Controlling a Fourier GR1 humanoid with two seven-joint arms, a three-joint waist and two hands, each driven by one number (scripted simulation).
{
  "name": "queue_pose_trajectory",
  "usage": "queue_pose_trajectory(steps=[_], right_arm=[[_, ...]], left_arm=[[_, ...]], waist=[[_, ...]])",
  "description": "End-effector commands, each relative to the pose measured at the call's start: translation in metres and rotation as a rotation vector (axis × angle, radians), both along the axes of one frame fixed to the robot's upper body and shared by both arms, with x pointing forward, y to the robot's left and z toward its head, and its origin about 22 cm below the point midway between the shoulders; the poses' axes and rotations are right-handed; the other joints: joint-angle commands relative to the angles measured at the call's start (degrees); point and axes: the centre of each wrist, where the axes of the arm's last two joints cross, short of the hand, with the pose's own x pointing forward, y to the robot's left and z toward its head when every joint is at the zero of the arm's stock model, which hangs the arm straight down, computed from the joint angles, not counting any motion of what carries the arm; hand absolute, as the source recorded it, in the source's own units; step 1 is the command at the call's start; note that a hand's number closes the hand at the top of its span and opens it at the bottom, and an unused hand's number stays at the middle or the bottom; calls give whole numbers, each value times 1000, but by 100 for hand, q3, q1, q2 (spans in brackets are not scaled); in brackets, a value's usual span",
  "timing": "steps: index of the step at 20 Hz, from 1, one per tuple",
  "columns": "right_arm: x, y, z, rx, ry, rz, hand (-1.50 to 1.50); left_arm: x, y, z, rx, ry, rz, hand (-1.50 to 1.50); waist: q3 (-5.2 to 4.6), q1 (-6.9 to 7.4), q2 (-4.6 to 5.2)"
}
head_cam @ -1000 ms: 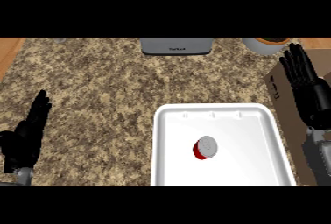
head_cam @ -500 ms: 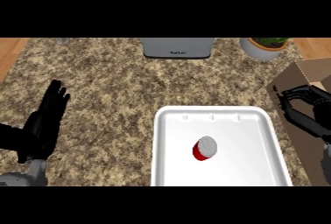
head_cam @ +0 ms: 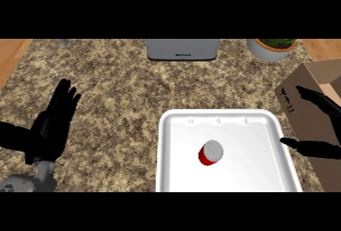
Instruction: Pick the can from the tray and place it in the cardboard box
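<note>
— Since half a second ago, what moved?
— Right hand (head_cam: 318,128) spread wider, fingers over the cardboard box (head_cam: 313,90), thumb at the tray (head_cam: 180,153) rim; it holds nothing. I judge the reach is only beginning.
— And the can (head_cam: 210,152)?
— Left of that hand, lying in the tray, apart from it.
— Counts?
— One can, one tray, one box, two hands; the left hand (head_cam: 53,122) rests open at the left side of the surface (head_cam: 120,90).
</note>
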Motion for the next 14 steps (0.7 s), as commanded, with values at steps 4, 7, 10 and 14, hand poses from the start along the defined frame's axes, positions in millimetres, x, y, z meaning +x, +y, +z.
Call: queue_pose_trajectory(steps=[4,7,10,14], right_arm=[[-6,0,45,-302,338,246,-150],[-3,30,78,-330,396,266,-150],[-8,49,96,-289,424,311,-150],[-15,85,98,-186,409,347,-150]], left_arm=[[5,-3,-2,0,-2,19,0],[2,6,-1,-7,9,-14,0],[0,5,11,-4,3,3,0],[25,-11,9,8,4,5,0]], waist=[[22,-44,10],[23,3,6],[34,19,7],[36,-23,25]])
